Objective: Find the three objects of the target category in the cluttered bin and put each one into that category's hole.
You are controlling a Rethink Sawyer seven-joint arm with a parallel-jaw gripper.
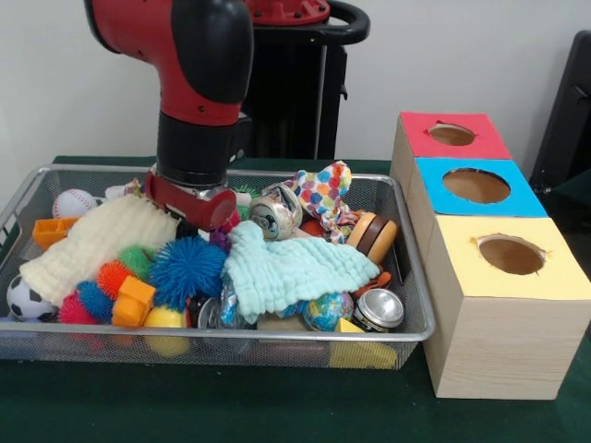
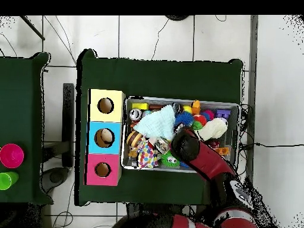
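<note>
With the gripper [image 1: 196, 214] sunk in the bin's [image 1: 420, 305] clutter, its fingers hidden so I cannot tell their spread, it risks snagging the cloth [image 1: 294, 268].

This is looking like a robotics lab or test room rather than a home or shop. A red and black robot arm [image 1: 189, 92] is standing on a black pedestal [image 1: 300, 83] at a table covered in dark green cloth [image 1: 231, 406], against a bare pale wall [image 1: 443, 46]. The overhead view is showing a pale tiled floor [image 2: 148, 35] with loose cables [image 2: 172, 29] trailing across it. A wire basket [image 1: 420, 305] of mixed toys and cans and a row of wooden boxes [image 1: 499, 341] with coloured tops and round holes are sitting arranged like a staged sorting trial. A second green table [image 2: 18, 89] is standing alongside, holding bright plastic cups [image 2: 10, 155].
</note>
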